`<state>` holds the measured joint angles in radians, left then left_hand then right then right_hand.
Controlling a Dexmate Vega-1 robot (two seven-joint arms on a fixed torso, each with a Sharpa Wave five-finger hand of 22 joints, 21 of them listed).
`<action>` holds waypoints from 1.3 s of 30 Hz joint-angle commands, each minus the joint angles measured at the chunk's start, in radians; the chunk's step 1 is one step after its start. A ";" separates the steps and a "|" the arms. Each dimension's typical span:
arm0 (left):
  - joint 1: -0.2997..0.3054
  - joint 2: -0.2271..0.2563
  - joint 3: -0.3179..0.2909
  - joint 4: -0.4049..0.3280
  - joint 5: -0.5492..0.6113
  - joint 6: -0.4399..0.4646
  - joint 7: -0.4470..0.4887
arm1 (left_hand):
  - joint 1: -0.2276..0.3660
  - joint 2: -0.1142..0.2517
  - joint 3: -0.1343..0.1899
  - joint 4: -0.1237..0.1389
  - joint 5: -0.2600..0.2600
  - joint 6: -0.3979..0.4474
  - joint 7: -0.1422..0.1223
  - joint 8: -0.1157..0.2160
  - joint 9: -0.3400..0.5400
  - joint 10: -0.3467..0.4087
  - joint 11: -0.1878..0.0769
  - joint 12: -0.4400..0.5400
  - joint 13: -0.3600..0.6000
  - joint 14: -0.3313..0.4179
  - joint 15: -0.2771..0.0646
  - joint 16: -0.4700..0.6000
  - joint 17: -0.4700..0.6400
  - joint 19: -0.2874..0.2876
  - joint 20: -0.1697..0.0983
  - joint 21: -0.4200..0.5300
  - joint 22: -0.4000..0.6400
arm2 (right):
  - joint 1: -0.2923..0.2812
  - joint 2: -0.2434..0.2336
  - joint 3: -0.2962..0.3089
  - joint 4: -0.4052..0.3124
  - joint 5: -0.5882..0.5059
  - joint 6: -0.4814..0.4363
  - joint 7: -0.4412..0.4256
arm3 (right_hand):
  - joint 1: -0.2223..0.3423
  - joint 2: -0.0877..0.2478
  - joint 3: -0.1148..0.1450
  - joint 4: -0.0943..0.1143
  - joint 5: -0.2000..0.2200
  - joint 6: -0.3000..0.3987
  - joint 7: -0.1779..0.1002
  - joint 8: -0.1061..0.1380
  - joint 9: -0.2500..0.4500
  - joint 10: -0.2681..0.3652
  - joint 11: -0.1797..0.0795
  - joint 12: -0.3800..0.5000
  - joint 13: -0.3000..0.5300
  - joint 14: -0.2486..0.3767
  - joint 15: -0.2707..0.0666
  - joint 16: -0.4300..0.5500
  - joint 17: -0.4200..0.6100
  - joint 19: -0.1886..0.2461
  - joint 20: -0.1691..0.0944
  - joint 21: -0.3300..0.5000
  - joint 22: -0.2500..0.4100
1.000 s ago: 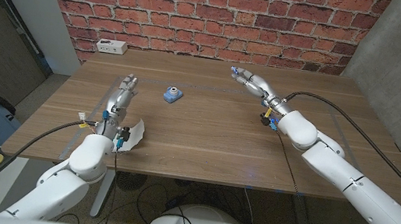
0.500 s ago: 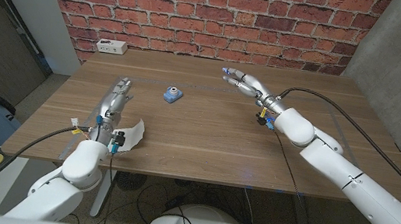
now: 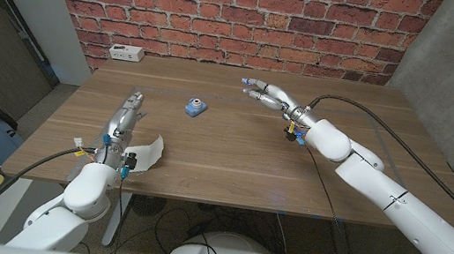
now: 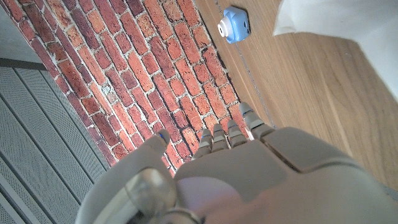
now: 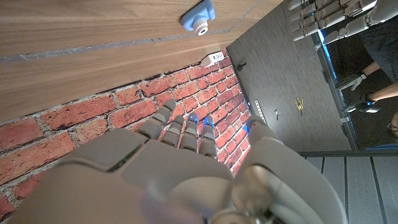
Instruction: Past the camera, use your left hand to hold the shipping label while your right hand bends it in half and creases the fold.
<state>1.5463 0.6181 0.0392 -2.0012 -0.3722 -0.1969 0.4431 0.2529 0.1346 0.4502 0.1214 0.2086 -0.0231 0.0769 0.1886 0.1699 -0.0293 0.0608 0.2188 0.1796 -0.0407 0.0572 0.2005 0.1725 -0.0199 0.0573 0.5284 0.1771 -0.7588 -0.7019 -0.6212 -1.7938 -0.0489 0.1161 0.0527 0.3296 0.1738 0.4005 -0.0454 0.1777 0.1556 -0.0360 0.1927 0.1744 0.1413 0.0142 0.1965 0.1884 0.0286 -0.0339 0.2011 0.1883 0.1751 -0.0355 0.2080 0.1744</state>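
Observation:
The shipping label (image 3: 147, 152), a curled white sheet, lies near the table's front left edge and also shows in the left wrist view (image 4: 339, 28). The small blue camera (image 3: 196, 106) sits mid-table, left of centre, and is seen too in both wrist views (image 4: 235, 25) (image 5: 199, 14). My left hand (image 3: 126, 113) is stretched out beside the label on its left, fingers straight and holding nothing. My right hand (image 3: 266, 92) hovers right of the camera with its fingers extended toward it, empty.
A white power strip (image 3: 123, 52) lies at the table's back left by the brick wall. Bare wooden table (image 3: 231, 159) spreads between the arms. A person's gloved arm (image 5: 364, 78) shows at the edge of the right wrist view.
My right hand has travelled left toward the blue camera. My left arm has drifted slightly left and toward the front, away from the label. Label and camera have not moved.

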 commanded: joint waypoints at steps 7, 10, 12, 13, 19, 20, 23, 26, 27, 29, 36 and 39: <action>0.008 -0.008 -0.021 0.015 -0.011 -0.008 -0.030 | -0.010 -0.003 -0.004 0.002 0.000 0.008 0.003 0.005 0.005 0.004 0.000 0.005 0.004 0.009 0.001 -0.001 0.002 0.004 0.006 -0.008 0.003 | 0.046 0.018 -0.048 -0.011 -0.085 -0.002 0.047 | 0.014 0.002 0.008 -0.006 0.000 0.010 -0.007 0.001 0.006 0.007 -0.016 0.005 0.002 0.009 -0.020 0.004 0.001 0.009 -0.050 -0.001 0.003; 0.006 -0.009 -0.021 0.017 -0.011 -0.009 -0.033 | -0.011 -0.003 -0.004 0.001 0.000 0.008 0.003 0.004 0.005 0.005 0.000 0.004 0.004 0.009 0.001 -0.002 0.002 0.005 0.005 -0.009 0.003 | 0.053 0.021 -0.057 -0.018 -0.111 -0.013 0.049 | 0.016 0.002 0.009 -0.007 0.001 0.011 -0.007 0.001 0.006 0.007 -0.016 0.005 0.002 0.009 -0.020 0.004 0.001 0.010 -0.050 -0.001 0.003; 0.005 -0.007 -0.022 0.017 -0.012 -0.007 -0.036 | -0.012 -0.003 -0.004 0.001 0.000 0.008 0.003 0.003 0.005 0.006 0.000 0.004 0.004 0.009 0.001 -0.003 0.002 0.005 0.005 -0.010 0.003 | 0.057 0.024 -0.061 -0.013 -0.111 -0.008 0.057 | 0.018 0.002 0.010 -0.008 0.001 0.012 -0.008 0.001 0.006 0.008 -0.022 0.005 0.002 0.010 -0.021 0.004 0.001 0.010 -0.050 -0.001 0.003; 0.005 -0.007 -0.022 0.017 -0.011 -0.007 -0.036 | -0.012 -0.003 -0.004 0.001 0.000 0.008 0.003 0.003 0.005 0.005 -0.002 0.003 0.004 0.009 0.001 -0.003 0.002 0.005 0.006 -0.010 0.003 | 0.059 0.025 -0.063 -0.013 -0.116 -0.009 0.058 | 0.019 0.002 0.010 -0.008 0.001 0.012 -0.009 0.001 0.006 0.008 -0.025 0.004 0.002 0.010 -0.021 0.004 0.001 0.011 -0.049 -0.001 0.003; 0.003 -0.006 -0.024 0.015 -0.013 -0.004 -0.040 | -0.013 -0.003 -0.005 0.001 0.000 0.009 0.003 0.002 0.005 0.006 0.000 0.002 0.004 0.010 0.001 -0.004 0.002 0.006 0.005 -0.012 0.003 | 0.069 0.025 -0.073 -0.018 -0.147 -0.012 0.067 | 0.025 0.002 0.013 -0.012 0.002 0.013 -0.015 0.000 0.006 0.010 -0.032 0.004 0.002 0.019 -0.018 0.006 0.000 0.013 -0.031 0.000 0.003; 0.002 -0.007 -0.024 0.016 -0.015 -0.004 -0.041 | -0.013 -0.003 -0.005 0.001 0.000 0.009 0.003 0.002 0.005 0.007 0.000 0.002 0.004 0.010 0.001 -0.005 0.002 0.006 0.005 -0.012 0.003 | 0.070 0.025 -0.075 -0.021 -0.154 -0.012 0.066 | 0.025 0.002 0.013 -0.012 0.002 0.013 -0.016 0.000 0.006 0.010 -0.032 0.004 0.002 0.019 -0.018 0.006 0.000 0.014 -0.030 0.000 0.003; 0.001 -0.006 -0.024 0.016 -0.013 -0.003 -0.043 | -0.014 -0.003 -0.005 0.001 0.000 0.009 0.002 0.002 0.005 0.007 0.001 0.002 0.004 0.010 0.001 -0.005 0.002 0.007 0.004 -0.013 0.003 | 0.071 0.025 -0.078 -0.025 -0.165 -0.011 0.070 | 0.027 0.002 0.014 -0.013 0.002 0.014 -0.020 0.000 0.006 0.012 -0.033 0.005 0.002 0.021 -0.017 0.007 0.000 0.016 -0.030 0.001 0.003; 0.000 -0.007 -0.024 0.017 -0.015 -0.004 -0.044 | -0.015 -0.003 -0.005 0.001 0.000 0.010 0.002 0.001 0.005 0.008 0.002 0.001 0.004 0.011 0.000 -0.006 0.002 0.008 0.004 -0.013 0.003 | 0.072 0.023 -0.080 -0.031 -0.174 -0.010 0.076 | 0.028 0.002 0.014 -0.013 0.002 0.016 -0.021 0.000 0.006 0.015 -0.032 0.005 0.002 0.023 -0.015 0.007 0.000 0.017 -0.030 0.001 0.003; 0.000 -0.006 -0.024 0.017 -0.014 -0.004 -0.044 | -0.015 -0.003 -0.005 0.001 0.000 0.009 0.003 0.001 0.005 0.008 0.001 0.001 0.004 0.010 0.000 -0.006 0.002 0.008 0.004 -0.014 0.003 | 0.072 0.023 -0.081 -0.034 -0.180 -0.011 0.076 | 0.028 0.002 0.014 -0.013 0.002 0.016 -0.022 0.000 0.006 0.015 -0.032 0.005 0.002 0.024 -0.015 0.007 0.000 0.017 -0.030 0.001 0.003; 0.001 -0.007 -0.024 0.016 -0.015 -0.004 -0.045 | -0.015 -0.003 -0.005 0.001 0.000 0.009 0.002 0.000 0.005 0.008 -0.002 0.001 0.004 0.011 -0.001 -0.006 0.002 0.008 0.004 -0.014 0.003 | 0.073 0.020 -0.084 -0.041 -0.192 -0.012 0.080 | 0.029 0.002 0.014 -0.014 0.002 0.018 -0.023 0.001 0.006 0.015 -0.032 0.005 0.002 0.025 -0.016 0.007 0.000 0.019 -0.030 0.002 0.003; 0.005 -0.009 -0.022 0.014 -0.014 -0.006 -0.045 | -0.017 -0.003 -0.006 0.001 0.000 0.009 0.001 -0.001 0.005 0.008 0.000 -0.001 0.004 0.011 0.001 -0.007 0.002 0.009 0.004 -0.016 0.003 | 0.075 0.015 -0.092 -0.062 -0.228 -0.010 0.092 | 0.033 0.003 0.016 -0.015 0.003 0.022 -0.024 0.001 0.007 0.019 -0.033 0.006 0.002 0.026 -0.021 0.008 0.000 0.021 -0.033 0.002 0.003; 0.009 -0.010 -0.022 0.012 -0.011 -0.010 -0.043 | -0.017 -0.003 -0.006 0.001 0.000 0.009 0.003 -0.001 0.005 0.009 -0.003 -0.001 0.004 0.012 -0.001 -0.008 0.002 0.009 0.004 -0.016 0.003 | 0.076 0.014 -0.096 -0.069 -0.240 -0.008 0.100 | 0.035 0.003 0.017 -0.016 0.003 0.025 -0.026 0.002 0.007 0.020 -0.034 0.006 0.002 0.027 -0.022 0.007 0.000 0.022 -0.034 0.002 0.003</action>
<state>1.5485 0.6111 0.0161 -1.9858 -0.3854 -0.2040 0.4009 0.2397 0.1321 0.4477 0.1241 0.2086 -0.0195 0.0730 0.1886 0.1699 -0.0241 0.0555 0.2188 0.1796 -0.0372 0.0536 0.1937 0.1726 -0.0197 0.0569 0.5138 0.1794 -0.6878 -0.6816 -0.7038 -1.8378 -0.2405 0.1059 0.1332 0.3531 0.1793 0.4131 -0.0579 0.1777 0.1736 -0.0541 0.1927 0.1796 0.1521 -0.0150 0.1965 0.1882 0.0449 -0.0392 0.2011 0.1861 0.1865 -0.0360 0.2080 0.1743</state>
